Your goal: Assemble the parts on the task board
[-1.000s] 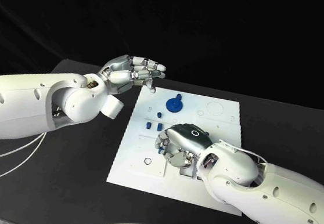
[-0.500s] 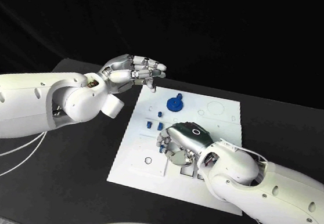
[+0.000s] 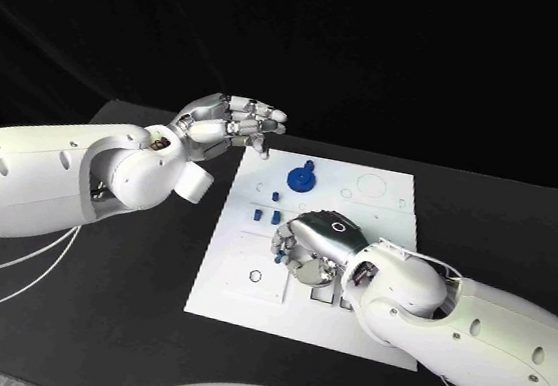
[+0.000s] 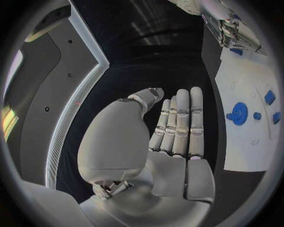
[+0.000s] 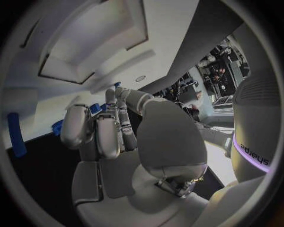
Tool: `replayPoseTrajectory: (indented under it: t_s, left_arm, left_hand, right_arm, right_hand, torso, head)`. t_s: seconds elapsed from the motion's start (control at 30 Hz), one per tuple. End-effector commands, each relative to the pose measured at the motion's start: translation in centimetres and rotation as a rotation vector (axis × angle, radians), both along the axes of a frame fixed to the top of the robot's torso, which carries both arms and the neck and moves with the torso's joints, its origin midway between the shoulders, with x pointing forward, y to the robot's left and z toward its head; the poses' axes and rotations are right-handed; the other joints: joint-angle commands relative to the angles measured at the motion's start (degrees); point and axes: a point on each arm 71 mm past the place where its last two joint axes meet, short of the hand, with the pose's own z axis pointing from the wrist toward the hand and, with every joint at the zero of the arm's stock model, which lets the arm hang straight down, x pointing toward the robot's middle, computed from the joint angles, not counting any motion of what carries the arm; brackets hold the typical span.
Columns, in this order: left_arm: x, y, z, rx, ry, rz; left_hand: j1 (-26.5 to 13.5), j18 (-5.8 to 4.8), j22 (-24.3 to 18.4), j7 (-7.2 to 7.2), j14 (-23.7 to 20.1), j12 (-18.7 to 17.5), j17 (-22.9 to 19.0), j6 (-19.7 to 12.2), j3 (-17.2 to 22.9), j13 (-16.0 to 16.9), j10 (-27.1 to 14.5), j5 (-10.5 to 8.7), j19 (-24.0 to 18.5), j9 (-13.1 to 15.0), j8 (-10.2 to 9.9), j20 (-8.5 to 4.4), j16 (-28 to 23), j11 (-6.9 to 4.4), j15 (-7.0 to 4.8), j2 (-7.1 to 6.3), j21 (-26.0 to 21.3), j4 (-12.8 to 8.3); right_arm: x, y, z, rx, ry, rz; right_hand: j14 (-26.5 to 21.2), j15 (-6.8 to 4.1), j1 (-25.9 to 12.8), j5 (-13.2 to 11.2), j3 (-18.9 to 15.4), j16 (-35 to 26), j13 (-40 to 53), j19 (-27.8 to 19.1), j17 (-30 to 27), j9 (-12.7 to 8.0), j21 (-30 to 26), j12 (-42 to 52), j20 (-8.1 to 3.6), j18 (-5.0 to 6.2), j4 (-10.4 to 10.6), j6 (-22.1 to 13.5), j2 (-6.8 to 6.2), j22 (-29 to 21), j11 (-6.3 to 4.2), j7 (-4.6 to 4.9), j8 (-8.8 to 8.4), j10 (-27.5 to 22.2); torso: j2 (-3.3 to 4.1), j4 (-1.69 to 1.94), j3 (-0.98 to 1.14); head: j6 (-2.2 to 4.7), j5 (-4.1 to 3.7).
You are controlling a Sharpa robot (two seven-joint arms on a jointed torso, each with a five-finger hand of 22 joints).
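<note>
The white task board lies in the middle of the black table. A round blue part with a knob stands near its far end, and small blue parts sit nearer, at the left. My right hand hovers over the board's middle with its fingers curled. In the right wrist view small blue parts lie by its fingertips, and I cannot see whether one is pinched. My left hand hovers off the board's far left corner, fingers partly bent, holding nothing.
The left wrist view shows the board with the round blue part, and my right hand beyond it. A long blue bar lies near the board's edge in the right wrist view. The black table surrounds the board.
My right forearm has shifted slightly while the hand stays over the board's middle. The left hand has not moved.
</note>
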Motion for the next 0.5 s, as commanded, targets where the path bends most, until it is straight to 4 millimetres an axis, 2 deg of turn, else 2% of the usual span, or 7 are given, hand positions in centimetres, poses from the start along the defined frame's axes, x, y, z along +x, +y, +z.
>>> replayPoseTrajectory:
  t_s: [0.03,0.5]
  left_arm:
    - [-0.13,-0.23,0.08,-0.007,-0.002,-0.025]
    - [-0.13,-0.24,0.07,-0.006,-0.001,-0.025]
  left_hand:
    - [-0.2,0.74,-0.05,0.17,0.05,-0.17,-0.09,-0.1,0.05,-0.05,-0.02,-0.08,0.28,-0.05,-0.3,0.25,-0.39,0.34,0.48,0.34,-0.2,-0.29]
    - [-0.3,0.74,-0.09,0.21,0.03,-0.23,-0.11,-0.15,0.0,-0.08,-0.09,-0.08,0.27,-0.07,-0.36,0.29,-0.42,0.38,0.52,0.38,-0.26,-0.3]
  right_arm:
    - [-0.14,-0.07,-0.45,-0.039,0.018,0.012]
    - [-0.29,0.21,-0.46,-0.044,0.021,0.016]
  right_hand:
    - [2.35,-0.07,-0.6,-0.08,-0.05,0.33,0.05,-0.09,-0.05,0.04,-0.26,0.25,0.21,-0.54,0.0,-0.16,0.14,0.02,-0.49,0.37,0.22,0.29]
    - [2.33,-0.07,-0.92,-0.36,-0.33,0.36,0.23,-0.15,-0.14,0.21,-0.32,0.21,0.25,-0.52,0.11,-0.14,0.17,0.04,-0.51,0.32,0.35,0.3]
  torso:
    - [0.01,0.05,0.03]
    - [0.01,-0.04,0.05]
  head:
    - [-0.1,0.0]
    - [-0.09,-0.13]
